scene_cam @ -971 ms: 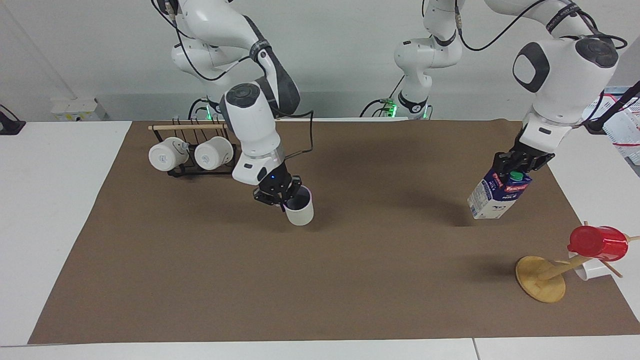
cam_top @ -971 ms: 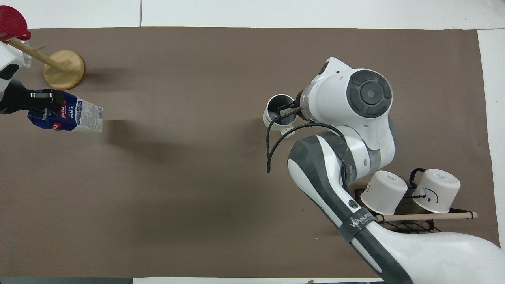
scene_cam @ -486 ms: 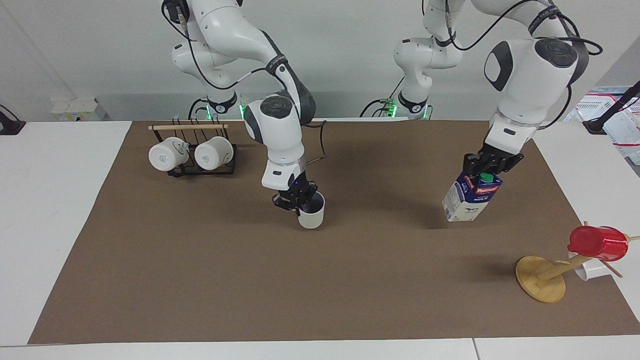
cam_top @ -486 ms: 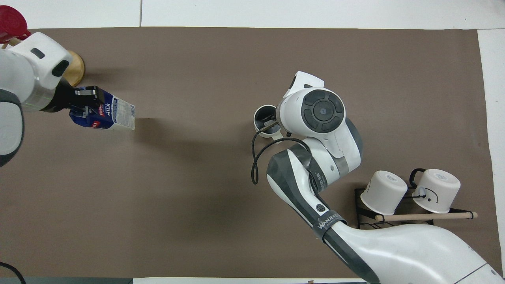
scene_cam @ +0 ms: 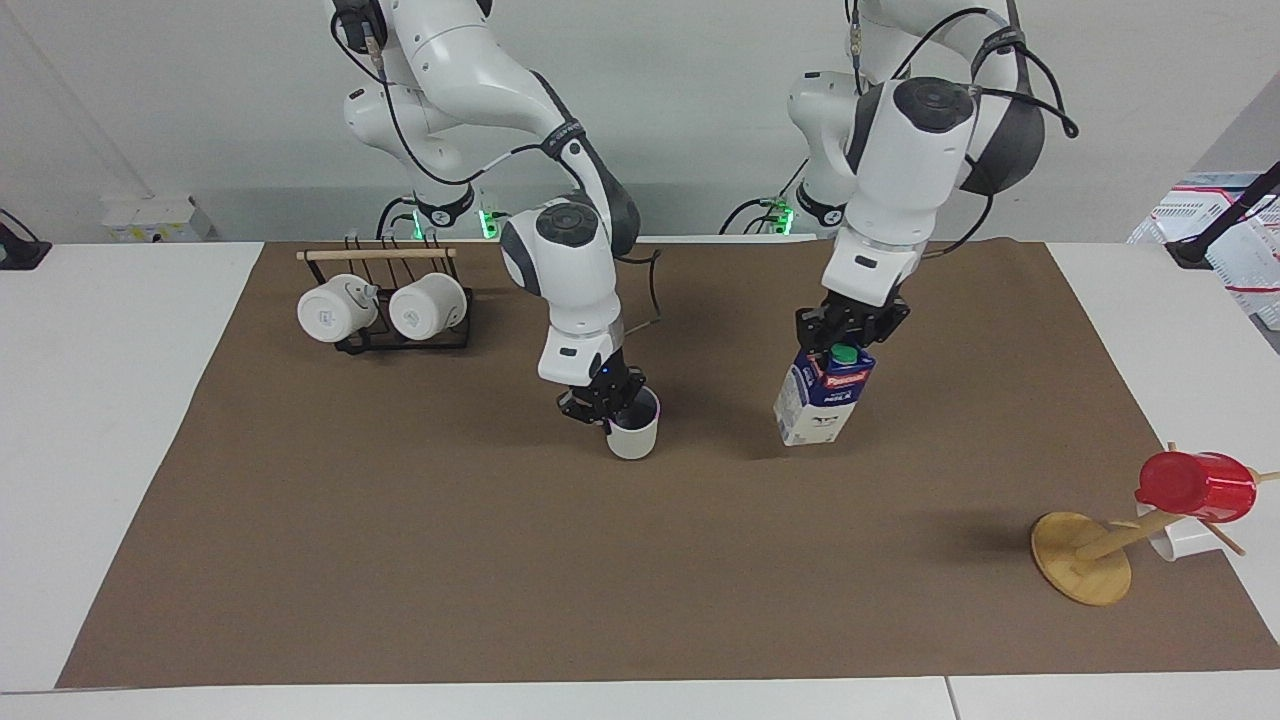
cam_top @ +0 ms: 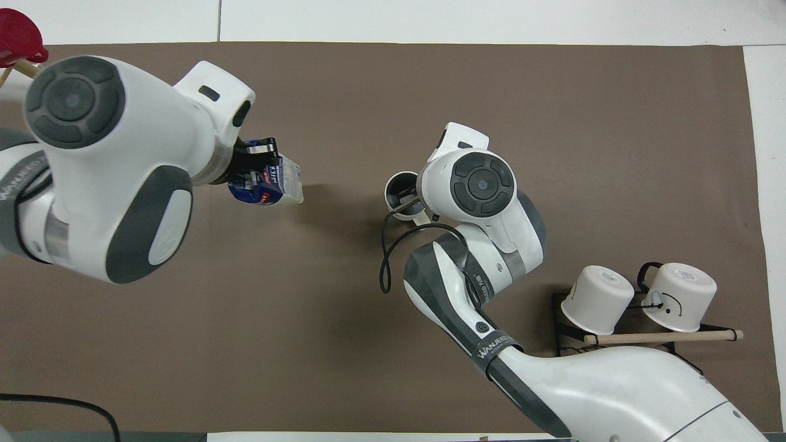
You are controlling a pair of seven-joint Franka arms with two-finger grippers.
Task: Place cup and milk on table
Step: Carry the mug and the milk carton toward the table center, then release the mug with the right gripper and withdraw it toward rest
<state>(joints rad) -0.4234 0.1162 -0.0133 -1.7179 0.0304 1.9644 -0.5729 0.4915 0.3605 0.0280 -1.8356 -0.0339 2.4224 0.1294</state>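
The brown mat covers the white table. My right gripper is shut on the rim of the light grey cup, which is upright at or just above the mat's middle. In the overhead view the right arm hides only a small part of the cup. My left gripper is shut on the top of the blue and white milk carton, by its green cap. The carton is tilted, with its bottom low over the mat, beside the cup toward the left arm's end. The carton also shows in the overhead view.
A black wire rack holds two white mugs near the right arm's base; they also show in the overhead view. A wooden mug tree with a red cup and a white cup stands at the left arm's end.
The left arm has carried the milk carton from the mat's end toward the middle, close to the cup. The right gripper has shifted the cup slightly toward the left arm's end and lower.
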